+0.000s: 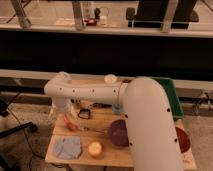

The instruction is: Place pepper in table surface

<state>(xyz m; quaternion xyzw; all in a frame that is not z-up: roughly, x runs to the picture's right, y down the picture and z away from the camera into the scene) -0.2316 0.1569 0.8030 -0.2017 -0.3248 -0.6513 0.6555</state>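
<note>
The pepper (70,124) is small, slim and orange-red. It sits at the left part of the light wooden table surface (107,156), low against the top. My gripper (62,114) hangs down from the white arm's bend at the table's left edge. Its tip is above and clear of the pepper's upper end. The pepper is not held and lies free. The white arm (95,92) reaches across the table from the right and hides its middle.
A purple bowl (119,133) stands mid-table, with a round yellow fruit (95,148) and a blue-grey cloth (67,148) in front. There is also a small black object (84,114), a green tray (172,97) at the back right and a dark red plate (183,140) at the right.
</note>
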